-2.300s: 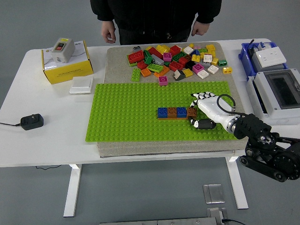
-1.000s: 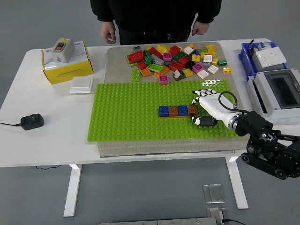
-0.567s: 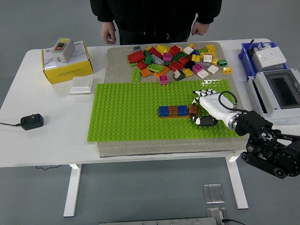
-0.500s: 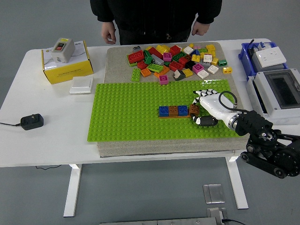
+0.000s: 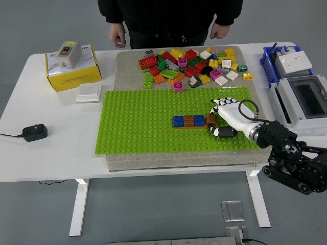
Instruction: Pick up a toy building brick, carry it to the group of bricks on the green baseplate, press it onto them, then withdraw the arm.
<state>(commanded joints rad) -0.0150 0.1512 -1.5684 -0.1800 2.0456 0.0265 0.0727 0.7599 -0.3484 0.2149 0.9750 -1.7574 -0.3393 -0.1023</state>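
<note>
1. Look around the bench [image 5: 51, 153] first: yellow box [image 5: 73, 71] w/ a grey switch [image 5: 67, 53] on top sits far left, a small white square [image 5: 88, 93] just in front of it.
2. A black plug [image 5: 34, 132] lies near the left edge, well apart from the rest.
3. On the right you've got a blue bin [image 5: 270, 64] w/ a white socket [image 5: 294, 61] on it, and a grey box w/ a clear lid [image 5: 304, 102] beside it.
4. A person stands at the far side; one hand [image 5: 118, 37] and the other hand [image 5: 219, 31] hang at the bench edge, touching nothing.
5. The loose brick pile [image 5: 191, 64] lies on the grey mat [image 5: 130, 64] behind the green baseplate [image 5: 138, 122]. One pink brick [image 5: 178, 87] sits just at the plate's far edge.
6. Only that pink brick stands btw the pile and the row on the plate.
7. The row of bricks [image 5: 188, 121] is on the plate, right of middle: blue, brown, blue in a line.
8. A brown brick [image 5: 212, 120] sits at the row's right end, touching it.
9. Your right hand [image 5: 225, 118] is white w/ black joints, on a black arm from the lower right. Its fingers [image 5: 220, 102] and thumb are curled round that brown brick, clamped on it.
10. Left arm: you can't see it at all.
</note>
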